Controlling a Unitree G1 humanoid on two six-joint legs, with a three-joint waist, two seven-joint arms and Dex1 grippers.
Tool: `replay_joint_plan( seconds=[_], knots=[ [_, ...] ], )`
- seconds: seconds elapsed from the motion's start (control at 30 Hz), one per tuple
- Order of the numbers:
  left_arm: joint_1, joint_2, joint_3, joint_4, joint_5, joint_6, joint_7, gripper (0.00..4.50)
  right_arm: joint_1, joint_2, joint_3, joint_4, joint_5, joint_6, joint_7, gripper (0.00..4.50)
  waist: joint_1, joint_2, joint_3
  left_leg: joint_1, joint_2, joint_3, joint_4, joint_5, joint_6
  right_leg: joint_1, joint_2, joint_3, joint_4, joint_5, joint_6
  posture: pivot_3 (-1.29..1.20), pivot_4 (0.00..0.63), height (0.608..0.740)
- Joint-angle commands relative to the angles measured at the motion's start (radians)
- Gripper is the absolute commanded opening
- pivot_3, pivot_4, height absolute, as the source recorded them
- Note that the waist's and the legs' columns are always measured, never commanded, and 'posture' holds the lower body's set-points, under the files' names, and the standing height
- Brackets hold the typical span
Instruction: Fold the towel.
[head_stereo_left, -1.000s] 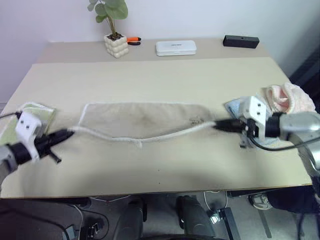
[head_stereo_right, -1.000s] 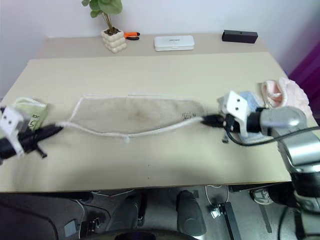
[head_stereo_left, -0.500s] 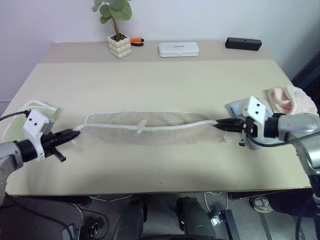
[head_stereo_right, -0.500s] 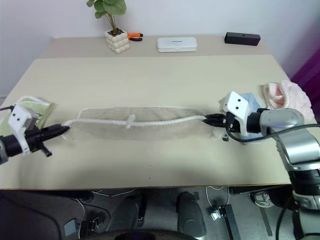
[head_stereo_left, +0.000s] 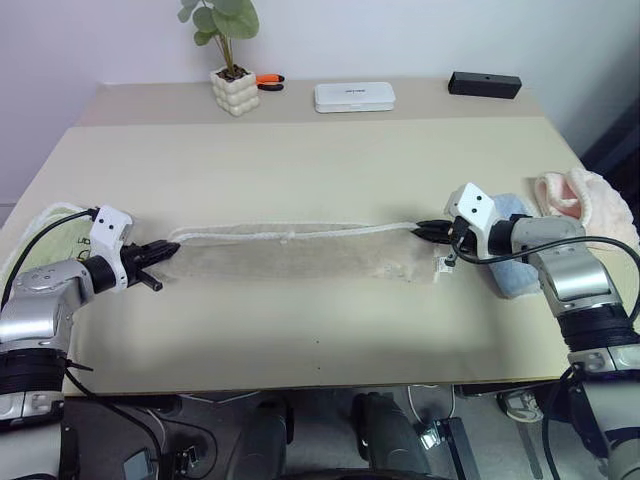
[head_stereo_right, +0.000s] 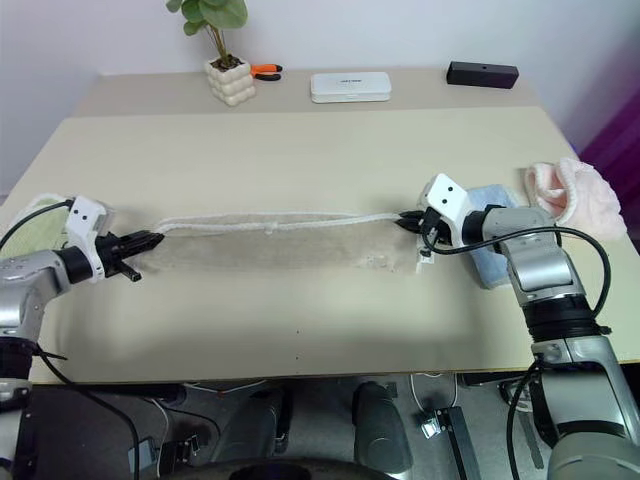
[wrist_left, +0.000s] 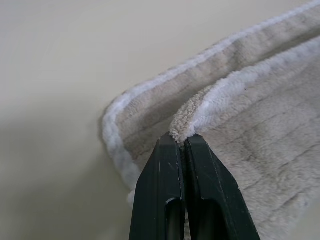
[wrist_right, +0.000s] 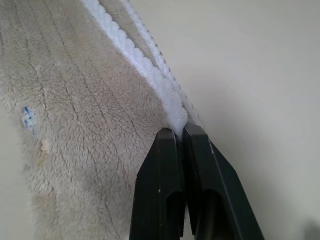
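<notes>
I see a beige worktop (head_stereo_left: 300, 160). On it: tan towel (head_stereo_left: 300, 258) folded lengthwise mid-frame, pale green cloth (head_stereo_left: 45, 235) at left edge, light blue cloth (head_stereo_left: 515, 265) and pink cloth (head_stereo_left: 585, 200) at right. Upper strip: potted plant (head_stereo_left: 232, 85), white box (head_stereo_left: 353, 96), black box (head_stereo_left: 484, 84).

left hand (head_stereo_left: 168, 251): clamped, pointing inward | right hand (head_stereo_left: 420, 230): clamped, pointing inward

No text, label or number can be read anywhere. The white box (head_stereo_left: 354, 96) at the far edge of the desk (head_stereo_left: 320, 170) carries a faint mark, too small to make out.
</notes>
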Motion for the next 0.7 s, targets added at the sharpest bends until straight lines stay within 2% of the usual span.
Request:
replay_joint_plan(
  seconds=[0.03, 0.37, 0.47, 0.5, 0.57, 0.7],
  knots=[
    [-0.028, -0.01, 0.015, 0.018, 0.011, -0.046, 0.018, 0.0, -0.037, 0.02, -0.016, 0.022, -0.013, -0.036, -0.024, 0.04, 0.0, 0.0, 0.0, 0.0, 0.0, 0.0, 0.0, 0.0, 0.0, 0.0, 0.0, 0.0, 0.0, 0.0, 0.0, 0.0, 0.15, 0.738],
    [-0.033, -0.029, 0.025, 0.049, 0.013, -0.063, 0.041, 0.0, -0.063, 0.036, -0.022, 0.077, -0.033, -0.056, -0.043, 0.04, 0.0, 0.0, 0.0, 0.0, 0.0, 0.0, 0.0, 0.0, 0.0, 0.0, 0.0, 0.0, 0.0, 0.0, 0.0, 0.0, 0.15, 0.738],
    [-0.034, -0.034, 0.031, 0.051, 0.008, -0.055, 0.049, 0.9, -0.063, 0.036, -0.023, 0.077, -0.033, -0.034, -0.046, 0.0, 0.0, 0.0, 0.0, 0.0, 0.0, 0.0, 0.0, 0.0, 0.0, 0.0, 0.0, 0.0, 0.0, 0.0, 0.0, 0.0, 0.15, 0.738],
    [-0.035, -0.035, 0.037, 0.053, 0.009, -0.056, 0.058, 1.38, -0.06, 0.032, -0.025, 0.069, -0.03, -0.027, -0.043, 0.61, 0.0, 0.0, 0.0, 0.0, 0.0, 0.0, 0.0, 0.0, 0.0, 0.0, 0.0, 0.0, 0.0, 0.0, 0.0, 0.0, 0.15, 0.738],
    [-0.037, -0.036, 0.05, 0.053, 0.011, -0.058, 0.082, 2.45, -0.049, 0.02, -0.029, 0.047, -0.035, -0.025, -0.05, 1.4, 0.0, 0.0, 0.0, 0.0, 0.0, 0.0, 0.0, 0.0, 0.0, 0.0, 0.0, 0.0, 0.0, 0.0, 0.0, 0.0, 0.15, 0.738],
    [-0.033, -0.043, 0.112, 0.033, -0.022, -0.041, 0.151, 4.47, -0.008, -0.017, -0.06, -0.027, -0.044, -0.017, -0.087, 3.4, 0.0, 0.0, 0.0, 0.0, 0.0, 0.0, 0.0, 0.0, 0.0, 0.0, 0.0, 0.0, 0.001, 0.0, 0.0, 0.0, 0.15, 0.738]
  ],
)
